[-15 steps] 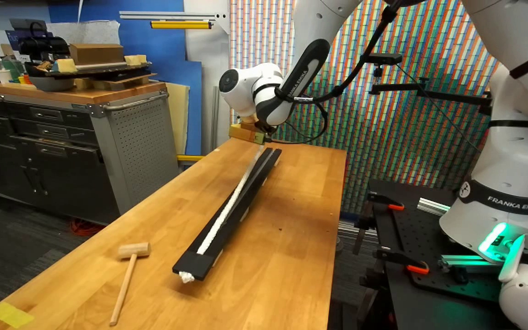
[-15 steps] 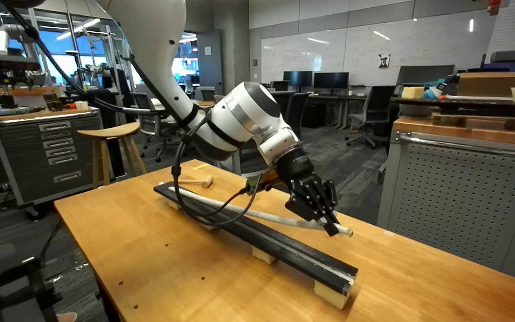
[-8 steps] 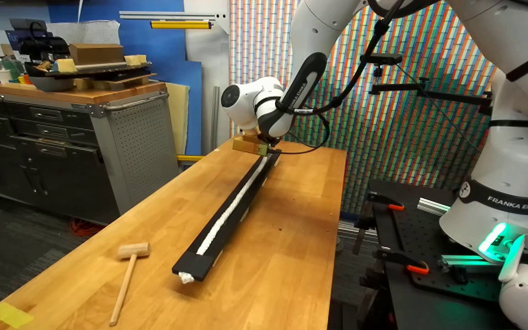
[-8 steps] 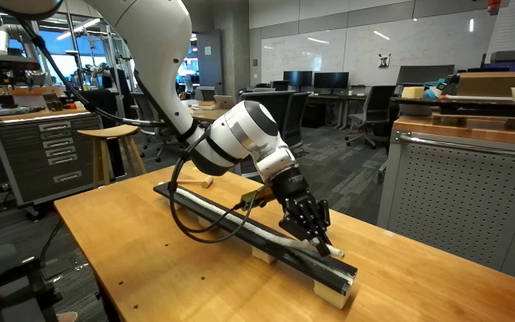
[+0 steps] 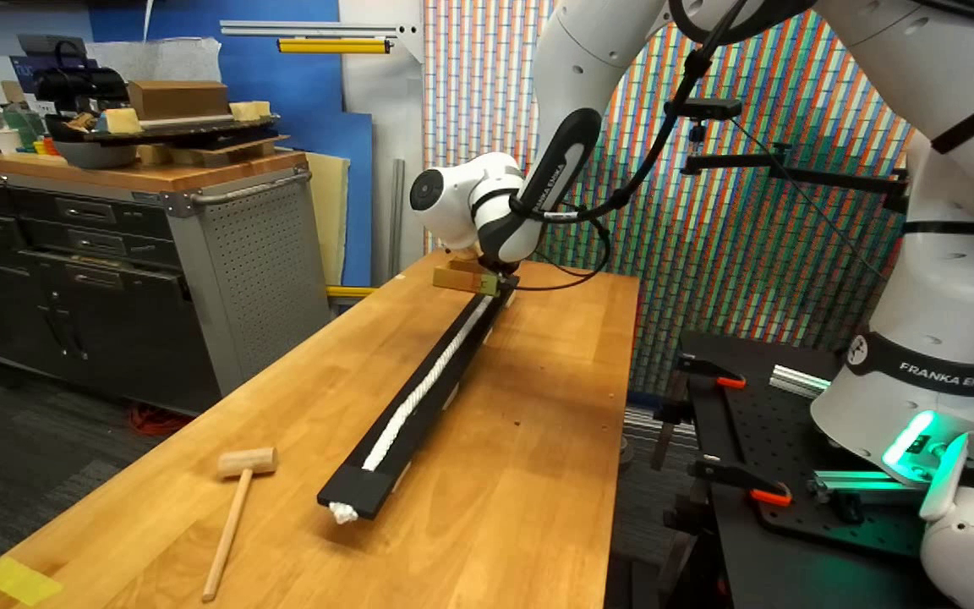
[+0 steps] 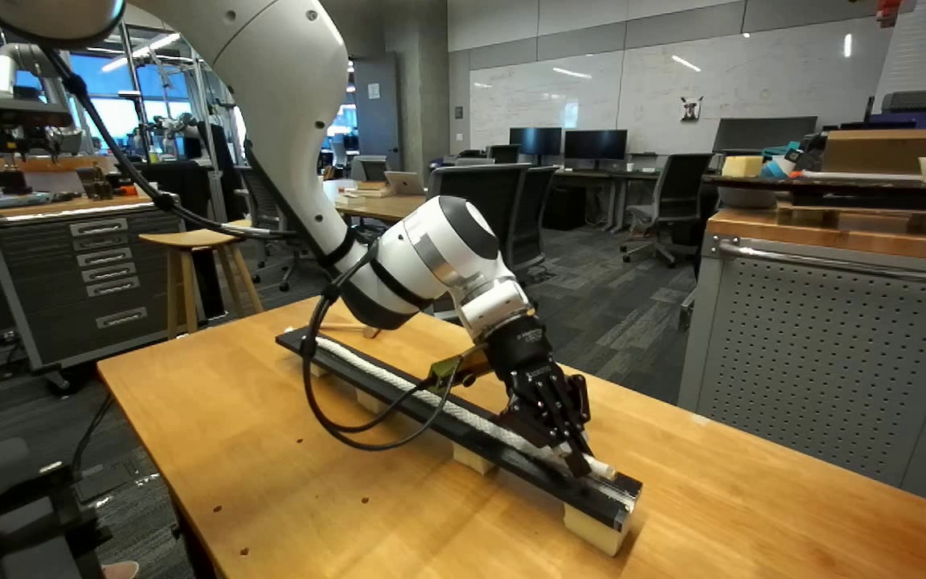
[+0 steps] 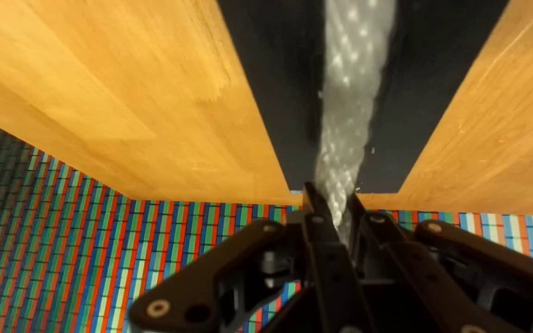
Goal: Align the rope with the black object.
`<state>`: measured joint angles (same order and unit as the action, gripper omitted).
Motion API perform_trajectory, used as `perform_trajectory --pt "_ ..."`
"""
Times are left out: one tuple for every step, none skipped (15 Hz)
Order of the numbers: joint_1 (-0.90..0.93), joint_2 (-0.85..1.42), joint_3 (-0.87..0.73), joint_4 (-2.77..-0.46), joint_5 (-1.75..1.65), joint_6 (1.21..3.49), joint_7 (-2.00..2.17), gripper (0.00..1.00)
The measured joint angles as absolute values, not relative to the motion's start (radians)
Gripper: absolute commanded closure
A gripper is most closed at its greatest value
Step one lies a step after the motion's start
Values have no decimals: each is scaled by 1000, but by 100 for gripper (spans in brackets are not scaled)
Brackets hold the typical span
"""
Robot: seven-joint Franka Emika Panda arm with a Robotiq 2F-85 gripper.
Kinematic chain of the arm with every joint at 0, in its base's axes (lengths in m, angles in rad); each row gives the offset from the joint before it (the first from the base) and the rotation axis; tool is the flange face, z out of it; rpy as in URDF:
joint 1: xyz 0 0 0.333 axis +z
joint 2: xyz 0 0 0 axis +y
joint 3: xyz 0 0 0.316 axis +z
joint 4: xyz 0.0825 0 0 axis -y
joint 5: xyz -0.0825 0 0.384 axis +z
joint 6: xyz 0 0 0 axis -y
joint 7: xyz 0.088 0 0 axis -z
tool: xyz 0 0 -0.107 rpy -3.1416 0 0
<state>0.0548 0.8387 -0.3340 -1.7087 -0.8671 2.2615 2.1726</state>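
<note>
Two-fingered, held the rope point(image 7: 350, 92) pinched in the gripper point(image 7: 332, 199) near one end of the bar point(image 6: 463, 432), presumably to lay it lengthwise.

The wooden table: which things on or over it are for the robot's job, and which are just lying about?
For the job:
black bar
white rope, running along it
gripper, holding the rope near one end
pale blocks, propping the bar

Just lying about:
wooden mallet
yellow strip, perhaps tape
</note>
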Motion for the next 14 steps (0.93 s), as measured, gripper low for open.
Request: perform_trajectory --pt "53 841 -334 -1709 -875 2267 2168 97" --pt "52 843 -334 -1709 -882 2273 2164 97" --pt "50 845 -334 -1709 -889 2284 2159 97" --pt "49 847 -334 -1709 -895 2295 2154 97" --pt "47 848 -334 -1709 -906 2309 2151 97" --pt "44 849 -334 -1709 -917 2323 2148 97" --pt "42 850 -334 -1709 -925 2336 2144 97" --pt "40 851 -334 -1709 -929 2346 2140 97" --pt "38 851 -334 -1709 -932 2353 2137 97" --pt "36 852 -334 -1710 -933 2358 2136 97" --pt "35 852 -333 -1710 -933 2362 2135 97" --pt "34 852 -333 -1710 -933 2363 2135 97" --pt "33 851 -334 -1711 -933 2363 2135 97" --pt "33 851 -334 -1713 -933 2363 2135 97"
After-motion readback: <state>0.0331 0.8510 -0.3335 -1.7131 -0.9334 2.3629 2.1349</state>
